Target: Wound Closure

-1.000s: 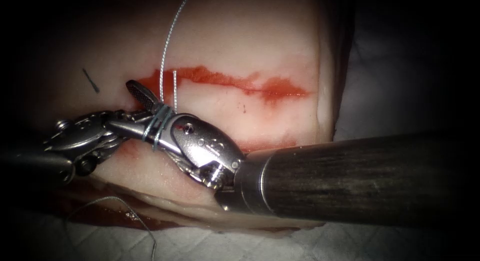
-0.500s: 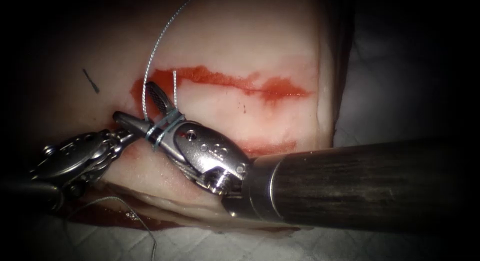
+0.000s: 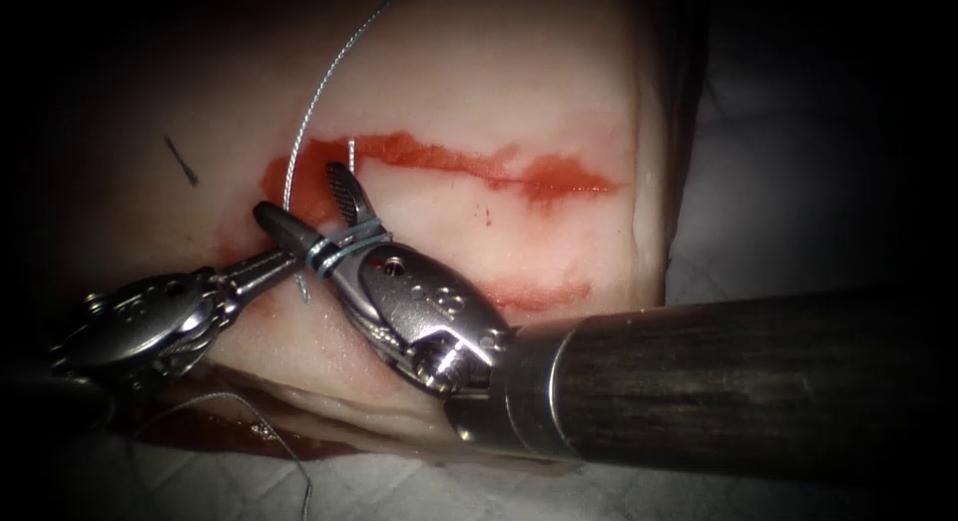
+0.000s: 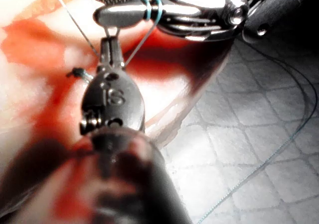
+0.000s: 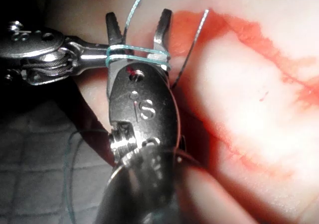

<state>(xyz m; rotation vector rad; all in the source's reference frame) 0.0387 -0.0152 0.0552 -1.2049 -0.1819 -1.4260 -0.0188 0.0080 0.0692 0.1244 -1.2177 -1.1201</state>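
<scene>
A white quilted cloth (image 3: 399, 486) covers the worktop, and on it lies the tissue (image 3: 499, 112), pale, with a red cut (image 3: 469, 164) running left to right across it. The right gripper (image 3: 311, 214) sits over the cut's left end, released, its two jaws spread wide apart with nothing between them. The thread (image 3: 349, 247) is wound in loops around both jaws near their base. The left gripper (image 3: 304, 293) comes in from the near left, clenched, grasping the thread just below those loops. One strand rises from the loops toward the far edge; a short upright end (image 3: 351, 150) stands at the cut.

Over the last second the right gripper has swung toward the cut, while the left has drawn back to the left. The needle's place cannot be told.
</scene>
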